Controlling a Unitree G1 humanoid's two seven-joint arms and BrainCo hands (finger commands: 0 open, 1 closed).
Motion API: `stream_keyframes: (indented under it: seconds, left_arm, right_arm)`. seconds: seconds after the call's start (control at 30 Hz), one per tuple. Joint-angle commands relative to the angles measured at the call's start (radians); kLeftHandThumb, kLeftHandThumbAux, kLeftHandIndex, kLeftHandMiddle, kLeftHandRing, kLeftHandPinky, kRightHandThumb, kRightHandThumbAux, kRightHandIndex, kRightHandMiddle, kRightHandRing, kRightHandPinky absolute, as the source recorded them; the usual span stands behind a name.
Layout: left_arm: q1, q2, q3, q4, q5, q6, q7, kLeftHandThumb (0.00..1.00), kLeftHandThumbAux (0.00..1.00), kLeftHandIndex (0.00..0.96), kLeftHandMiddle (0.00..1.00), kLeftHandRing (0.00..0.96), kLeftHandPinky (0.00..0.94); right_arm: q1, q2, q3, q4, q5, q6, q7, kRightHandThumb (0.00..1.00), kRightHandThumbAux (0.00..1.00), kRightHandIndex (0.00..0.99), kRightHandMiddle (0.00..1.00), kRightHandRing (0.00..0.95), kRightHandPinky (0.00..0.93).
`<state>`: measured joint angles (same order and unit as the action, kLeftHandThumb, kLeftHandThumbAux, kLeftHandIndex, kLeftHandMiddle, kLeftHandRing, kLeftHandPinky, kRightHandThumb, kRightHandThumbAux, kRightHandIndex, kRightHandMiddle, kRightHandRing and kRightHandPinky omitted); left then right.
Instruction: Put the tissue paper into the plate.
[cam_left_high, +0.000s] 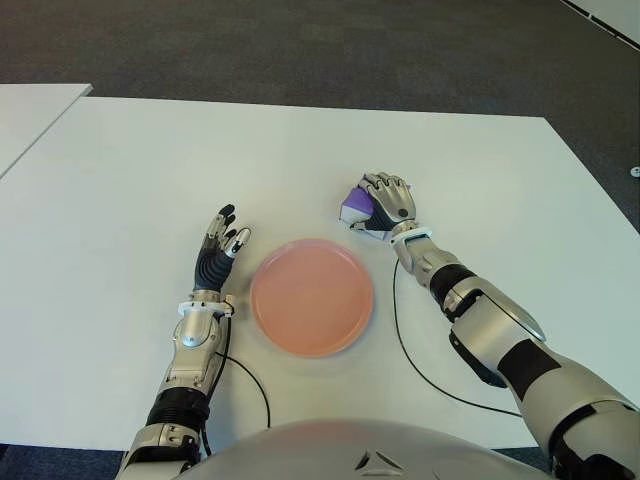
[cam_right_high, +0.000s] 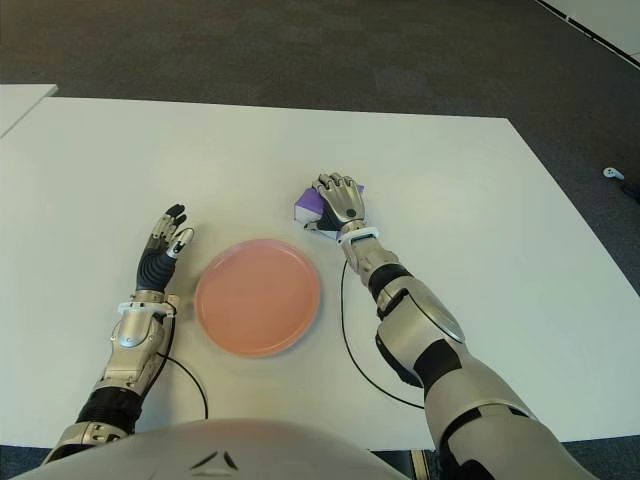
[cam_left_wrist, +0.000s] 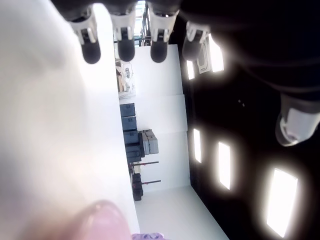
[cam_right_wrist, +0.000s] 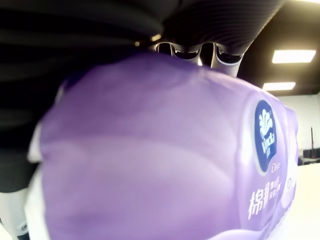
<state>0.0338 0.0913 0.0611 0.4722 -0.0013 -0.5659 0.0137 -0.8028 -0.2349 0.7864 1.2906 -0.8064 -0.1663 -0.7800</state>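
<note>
The right hand (cam_left_high: 388, 203) sits on the white table (cam_left_high: 120, 170) just beyond the far right rim of the pink plate (cam_left_high: 312, 296), with its fingers (cam_right_high: 338, 186) curled down over the purple tissue pack (cam_left_high: 357, 204). The pack lies under and against the palm, its purple end poking out past the fingers on the side toward the robot's left. In the right wrist view the pack fills nearly everything (a round logo and printed lettering show on its wrapper), pressed close under the palm with fingertips hooked over its far edge. Which way its long axis runs cannot be told, since the hand covers most of it. The pack is outside the plate, near its rim. The left hand (cam_left_high: 219, 250) shows just left of the plate, fingers straight, loosely spread and holding nothing.
</note>
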Motion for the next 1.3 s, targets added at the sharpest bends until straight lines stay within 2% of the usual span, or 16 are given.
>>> stream_keyframes:
  seconds: [0.03, 0.4, 0.87, 1.0, 1.13, 1.3]
  left_arm:
    - [0.078, -0.018, -0.004, 0.057, -0.011, 0.044, -0.021, 0.0, 0.416, 0.0, 0.0, 0.0, 0.0]
    - [0.078, -0.016, -0.002, 0.055, -0.01, 0.044, -0.024, 0.0, 0.412, 0.0, 0.0, 0.0, 0.0]
    - [0.074, -0.014, -0.001, 0.062, -0.003, 0.037, -0.02, 0.0, 0.414, 0.0, 0.0, 0.0, 0.0]
    - [0.072, -0.011, -0.001, 0.066, -0.005, 0.036, -0.024, 0.0, 0.411, 0.0, 0.0, 0.0, 0.0]
    - [0.07, -0.012, 0.001, 0.069, -0.011, 0.04, -0.031, 0.0, 0.408, 0.0, 0.0, 0.0, 0.0]
    - [0.068, -0.01, 0.0, 0.071, -0.016, 0.048, -0.037, 0.0, 0.41, 0.0, 0.0, 0.0, 0.0]
  right_arm:
    - [0.196, 0.025, 0.075, 0.097, -0.082, 0.022, 0.058, 0.855, 0.679, 0.394, 0.538, 0.835, 0.83]
    - [0.194, 0.017, 0.09, 0.096, -0.084, 0.021, 0.019, 0.853, 0.68, 0.395, 0.538, 0.842, 0.81]
    - [0.166, 0.008, 0.064, 0.091, -0.057, 0.003, 0.005, 0.852, 0.68, 0.394, 0.539, 0.842, 0.806]
    - [0.11, -0.005, 0.026, 0.08, -0.028, -0.009, -0.013, 0.852, 0.68, 0.395, 0.539, 0.845, 0.82]
    - [0.054, -0.024, -0.042, 0.057, 0.016, -0.039, -0.104, 0.853, 0.679, 0.397, 0.541, 0.85, 0.831]
    - [-0.003, -0.041, -0.125, 0.037, 0.062, -0.099, -0.157, 0.854, 0.678, 0.4, 0.543, 0.858, 0.835]
